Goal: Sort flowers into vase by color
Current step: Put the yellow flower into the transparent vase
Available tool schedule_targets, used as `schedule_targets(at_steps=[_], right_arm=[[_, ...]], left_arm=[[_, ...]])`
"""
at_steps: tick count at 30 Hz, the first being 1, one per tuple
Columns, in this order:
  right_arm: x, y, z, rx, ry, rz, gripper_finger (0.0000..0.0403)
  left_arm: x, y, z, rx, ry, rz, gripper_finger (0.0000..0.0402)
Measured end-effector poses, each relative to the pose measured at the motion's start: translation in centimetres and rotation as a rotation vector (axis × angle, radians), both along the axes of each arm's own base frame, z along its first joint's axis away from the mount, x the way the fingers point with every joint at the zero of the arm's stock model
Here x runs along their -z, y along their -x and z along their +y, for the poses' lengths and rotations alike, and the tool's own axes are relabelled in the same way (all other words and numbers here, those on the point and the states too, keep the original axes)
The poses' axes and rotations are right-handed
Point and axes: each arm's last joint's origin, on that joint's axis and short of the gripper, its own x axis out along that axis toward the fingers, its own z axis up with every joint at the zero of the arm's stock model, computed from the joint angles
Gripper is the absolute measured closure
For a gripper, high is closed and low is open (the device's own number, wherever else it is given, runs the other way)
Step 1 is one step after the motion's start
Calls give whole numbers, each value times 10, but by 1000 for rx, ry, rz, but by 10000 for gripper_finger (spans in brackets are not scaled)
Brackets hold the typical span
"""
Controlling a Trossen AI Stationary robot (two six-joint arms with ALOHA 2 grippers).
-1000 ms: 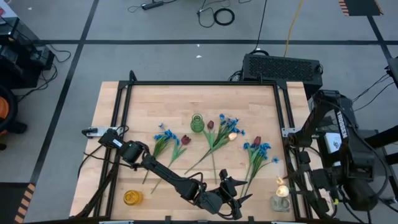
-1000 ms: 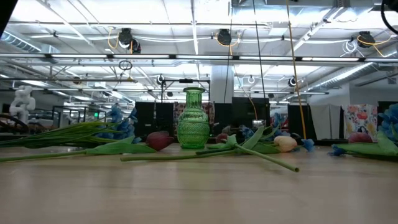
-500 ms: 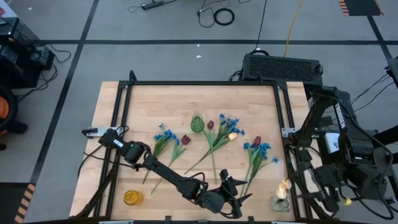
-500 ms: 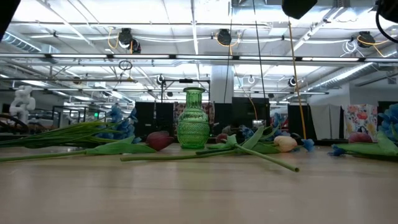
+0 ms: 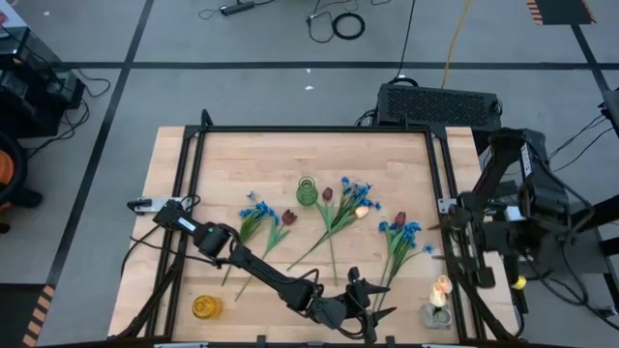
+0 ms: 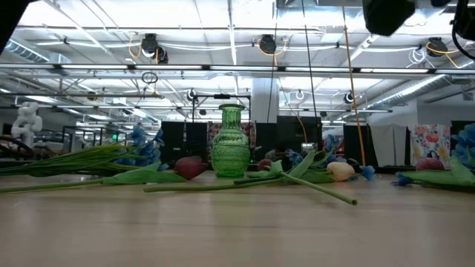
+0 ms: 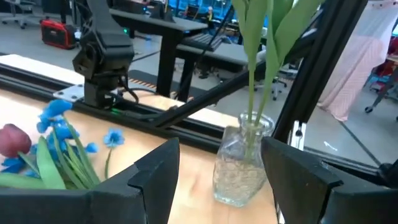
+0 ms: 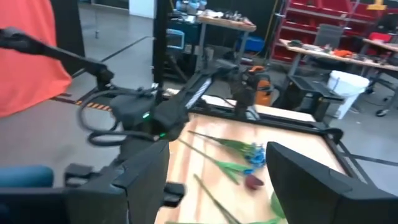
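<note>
Flowers lie on the wooden table: blue clusters [image 5: 253,211], dark red tulips [image 5: 287,217] and a cream tulip [image 5: 362,212]. Two more cream tulips stand with their stems [image 7: 252,74] in a clear vase [image 7: 241,165] at the front right corner. A green vase [image 5: 307,191] stands mid-table. My left gripper [image 5: 369,290] is low near the front edge, open and level, pointing at the clear vase, short of it. My right gripper [image 8: 217,149] is open and empty, raised beside the table's right edge [image 5: 455,230].
An amber vase [image 5: 205,307] stands at the front left corner. Black frame rails [image 5: 440,174] run along the table's sides. A red tulip [image 7: 12,140] and blue blossoms [image 7: 62,121] lie just to the far side of my left gripper. Bare wood lies along the far edge.
My right gripper has risen and drawn back from above the clear vase toward the table's far right, turning as it went. The two cream tulips stay standing in the clear vase.
</note>
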Motion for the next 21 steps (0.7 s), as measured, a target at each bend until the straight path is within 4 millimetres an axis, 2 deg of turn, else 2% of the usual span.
schedule_targets(at_steps=[5, 8, 13, 16, 21], right_arm=[[-8, 1, -24, 60, -27, -32, 143], [-11, -1, -39, 202, -42, -73, 152], [-9, -7, -57, 416, -53, -108, 170], [-4, -11, -68, 508, -21, -91, 181], [5, -18, -82, 679, -52, -82, 194]], left_arm=[[3, 0, 1, -11, -53, 18, 169], [-4, 2, 1, -21, -192, 55, 169], [-52, 26, 5, -159, -388, 226, 169], [-75, 43, 9, -240, -421, 294, 169], [-108, 51, 25, -311, -444, 289, 169]])
